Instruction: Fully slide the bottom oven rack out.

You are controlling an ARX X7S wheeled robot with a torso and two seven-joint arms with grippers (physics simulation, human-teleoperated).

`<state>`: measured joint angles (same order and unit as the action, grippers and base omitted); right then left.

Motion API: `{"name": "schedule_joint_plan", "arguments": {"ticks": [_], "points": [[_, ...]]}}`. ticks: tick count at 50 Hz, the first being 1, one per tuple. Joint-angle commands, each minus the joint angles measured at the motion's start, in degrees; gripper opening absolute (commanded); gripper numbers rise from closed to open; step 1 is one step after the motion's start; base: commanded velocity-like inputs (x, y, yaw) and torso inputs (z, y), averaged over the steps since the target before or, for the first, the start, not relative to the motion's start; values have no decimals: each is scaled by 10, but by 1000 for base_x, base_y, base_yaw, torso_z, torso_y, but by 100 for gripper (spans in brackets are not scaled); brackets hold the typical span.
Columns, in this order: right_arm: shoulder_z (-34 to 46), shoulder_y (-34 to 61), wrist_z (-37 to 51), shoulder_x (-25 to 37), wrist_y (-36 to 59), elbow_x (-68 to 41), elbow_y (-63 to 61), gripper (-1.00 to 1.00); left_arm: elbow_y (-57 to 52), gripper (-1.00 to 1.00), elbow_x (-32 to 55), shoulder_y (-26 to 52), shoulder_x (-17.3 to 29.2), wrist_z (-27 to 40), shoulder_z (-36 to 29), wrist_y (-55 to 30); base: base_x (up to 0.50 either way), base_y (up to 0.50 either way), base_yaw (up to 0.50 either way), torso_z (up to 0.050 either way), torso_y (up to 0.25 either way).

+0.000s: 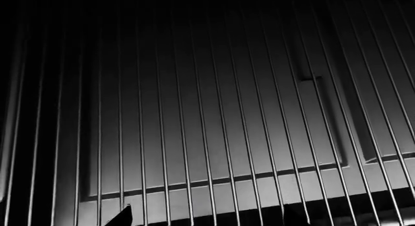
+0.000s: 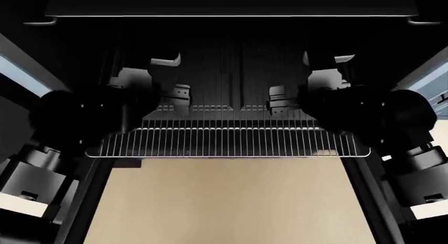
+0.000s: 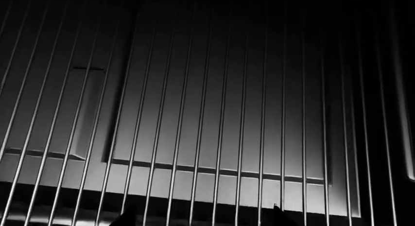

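1. The head view is dim overall; the oven [image 2: 224,71] cavity sinks to near black, so its far wall cannot be read.
2. The brightest area there is the flat tan floor [image 2: 231,202], evenly lit and without visible shadows.
3. The front rods of the bottom oven rack [image 2: 227,141] catch light and stand out crisp and pale; farther in they fade into the dark.
4. Both arms render as near-black masses with little detail.
5. Both wrist views look almost monochrome: thin bright rods [image 1: 207,138] over a grey gradient, falling to black at the corners.
6. No blur; edges are sharp, without glare.
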<state>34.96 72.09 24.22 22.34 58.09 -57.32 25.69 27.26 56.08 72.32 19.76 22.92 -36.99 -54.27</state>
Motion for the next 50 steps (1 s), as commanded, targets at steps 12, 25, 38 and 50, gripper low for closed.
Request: {"name": "schedule_joint_plan", "arguments": {"ticks": [12, 25, 38, 50], "points": [[9, -139, 58, 57, 60, -95, -91, 100, -15, 100, 96, -114, 40, 29, -10, -48, -3, 0, 0, -4, -12], [-25, -204, 103, 88, 67, -146, -159, 100, -88, 100, 134, -196, 74, 71, 8, -55, -5, 0, -1, -3, -12], [-34, -311, 134, 133, 49, -166, -250, 100, -177, 100, 185, -289, 103, 117, 33, -55, -4, 0, -2, -3, -12], [-41, -418, 145, 162, -1, -163, -305, 100, -210, 100, 182, -378, 125, 110, 33, -18, -4, 0, -3, -4, -13]]}}
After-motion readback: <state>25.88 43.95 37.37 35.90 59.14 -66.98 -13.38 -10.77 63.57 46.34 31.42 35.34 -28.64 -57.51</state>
